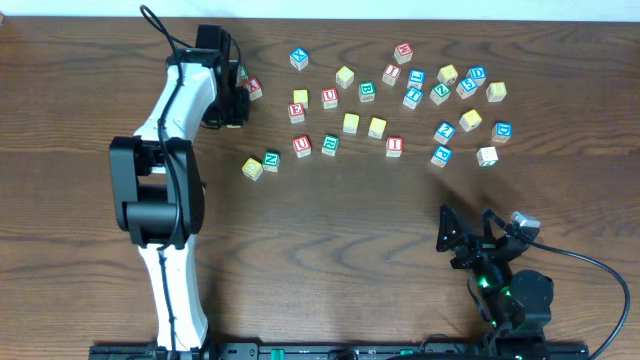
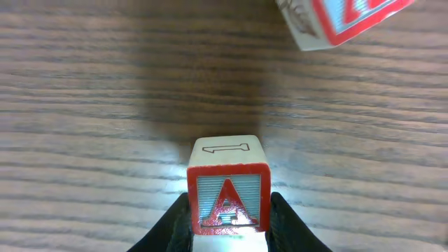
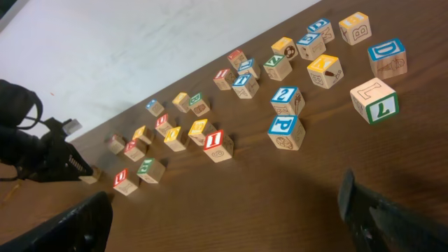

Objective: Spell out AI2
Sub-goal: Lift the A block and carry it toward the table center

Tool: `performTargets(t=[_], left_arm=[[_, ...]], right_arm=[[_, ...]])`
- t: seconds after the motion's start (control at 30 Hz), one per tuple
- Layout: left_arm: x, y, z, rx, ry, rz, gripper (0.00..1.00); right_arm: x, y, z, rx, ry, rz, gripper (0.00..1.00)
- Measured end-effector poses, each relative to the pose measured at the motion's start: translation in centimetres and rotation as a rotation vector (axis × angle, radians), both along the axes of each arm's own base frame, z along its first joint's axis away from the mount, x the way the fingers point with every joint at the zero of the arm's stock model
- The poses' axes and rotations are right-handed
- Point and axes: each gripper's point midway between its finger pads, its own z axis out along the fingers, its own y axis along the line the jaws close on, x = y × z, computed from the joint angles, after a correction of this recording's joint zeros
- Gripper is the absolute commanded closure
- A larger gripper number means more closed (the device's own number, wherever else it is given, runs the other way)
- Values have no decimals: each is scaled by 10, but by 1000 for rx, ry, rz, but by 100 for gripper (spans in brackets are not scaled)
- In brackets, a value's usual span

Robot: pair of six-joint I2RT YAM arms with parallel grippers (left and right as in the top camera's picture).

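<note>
The left fingers grip the A cube near the far edge of the surface; a red cube beside it is cut off. The right fingers gape over bare wood by the near edge. The I cube and 2 cube sit among the scatter.

Soft, even light covers the worktop; shadows are short and faint. In the left wrist view glare pools around the A cube — the top-corner cube is blurred, like the right fingers.
</note>
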Motion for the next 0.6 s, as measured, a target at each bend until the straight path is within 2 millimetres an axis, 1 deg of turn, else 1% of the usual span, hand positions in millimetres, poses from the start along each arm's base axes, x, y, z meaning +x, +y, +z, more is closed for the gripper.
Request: performTargets(t=[0.07, 0.17, 0.2, 0.23, 0.3, 0.37, 0.43, 0.6], left_arm=[[2, 0, 12, -2, -24, 0, 81], [4, 0, 45, -5, -87, 0, 81], [3, 0, 56, -6, -104, 0, 85], [2, 0, 68, -8, -123, 0, 85], [-1, -1, 85, -13, -148, -1, 86], [-8, -2, 101, -21, -161, -3, 86], [-17, -4, 113, -36, -157, -6, 92], [-41, -6, 136, -61, -134, 17, 92]], right_arm=[[0, 0, 0, 0, 0, 0, 1], [0, 0, 0, 0, 0, 0, 1], [0, 0, 0, 0, 0, 0, 1], [0, 0, 0, 0, 0, 0, 1], [0, 0, 0, 0, 0, 0, 1], [0, 0, 0, 0, 0, 0, 1], [0, 0, 0, 0, 0, 0, 1], [0, 0, 0, 0, 0, 0, 1]])
